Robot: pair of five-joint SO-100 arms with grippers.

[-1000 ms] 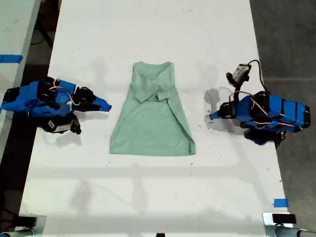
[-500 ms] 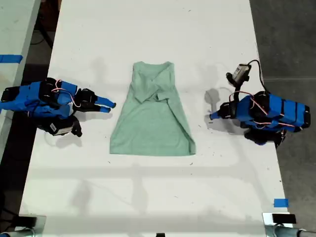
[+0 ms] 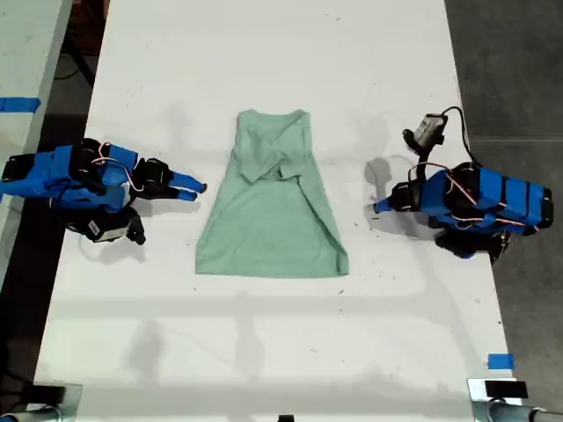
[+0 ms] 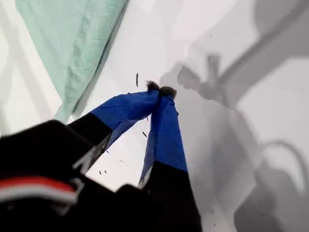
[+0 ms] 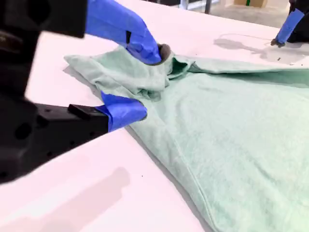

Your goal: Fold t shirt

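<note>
Near the worktop (image 3: pixel 290 53) edge at the exterior view's left, my second end effector (image 3: pixel 195 190) lies low over the surface with its blue-taped fingers spread, nothing between them, pointing at the t shirt (image 3: pixel 273 215). In the second wrist view the open end effector (image 5: pixel 150 82) sits close to the bunched sleeve folds of the t shirt (image 5: pixel 231 125); I cannot tell whether it touches the cloth.

The pale green t shirt lies flat around the worktop's middle, sleeves folded inward, hem toward the exterior view's bottom edge.

Toward the worktop edge at the exterior view's right, my first end effector (image 3: pixel 378 207) rests with its tips pressed together, empty, apart from the t shirt.
</note>
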